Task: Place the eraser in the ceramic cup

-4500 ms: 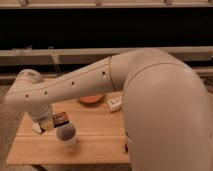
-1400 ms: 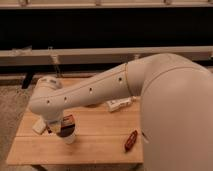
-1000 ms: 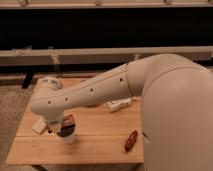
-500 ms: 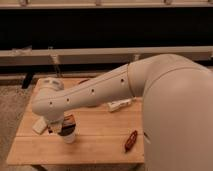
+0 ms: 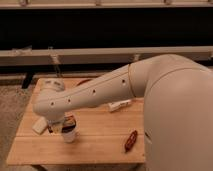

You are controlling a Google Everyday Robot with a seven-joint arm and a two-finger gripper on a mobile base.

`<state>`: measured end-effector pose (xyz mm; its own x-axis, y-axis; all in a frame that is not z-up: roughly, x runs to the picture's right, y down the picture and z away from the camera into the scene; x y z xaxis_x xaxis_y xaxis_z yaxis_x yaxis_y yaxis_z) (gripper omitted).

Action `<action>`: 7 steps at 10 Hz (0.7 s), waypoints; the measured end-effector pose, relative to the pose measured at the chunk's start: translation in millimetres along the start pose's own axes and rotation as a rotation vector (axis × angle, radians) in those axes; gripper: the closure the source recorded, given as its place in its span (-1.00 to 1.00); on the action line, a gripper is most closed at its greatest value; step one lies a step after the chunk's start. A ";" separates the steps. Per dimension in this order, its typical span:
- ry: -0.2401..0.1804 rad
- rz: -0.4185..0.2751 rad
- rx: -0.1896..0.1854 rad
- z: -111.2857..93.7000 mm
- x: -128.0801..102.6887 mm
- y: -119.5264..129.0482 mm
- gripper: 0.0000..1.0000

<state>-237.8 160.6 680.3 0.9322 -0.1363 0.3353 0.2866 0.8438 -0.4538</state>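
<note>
Camera view, white arm point(image 5: 90, 92) stretched across wooden table point(image 5: 100, 137), gripper point(image 5: 65, 123) held right over ceramic cup point(image 5: 69, 135) near the table's front edge, its opening cannot be told, eraser not made out, white block point(image 5: 40, 125) laid beside the cup, reddish object point(image 5: 131, 140) laid well apart.

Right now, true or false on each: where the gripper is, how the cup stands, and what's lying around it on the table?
1. The gripper is right over the ceramic cup, towards the front-left of the table. True.
2. The ceramic cup lies on its side. False: it stands upright.
3. A red-brown elongated object lies on the table to the right of the cup. True.
4. The white block sits inside the cup. False: it lies on the table, left of the cup.
</note>
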 end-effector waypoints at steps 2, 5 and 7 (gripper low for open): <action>-0.003 0.009 0.009 4.0 3.3 1.7 0.05; -0.006 0.021 0.016 5.9 6.3 2.3 0.34; -0.008 0.030 0.021 8.5 11.7 5.5 0.34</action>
<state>-227.2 168.0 688.8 0.9383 -0.1067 0.3289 0.2540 0.8580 -0.4464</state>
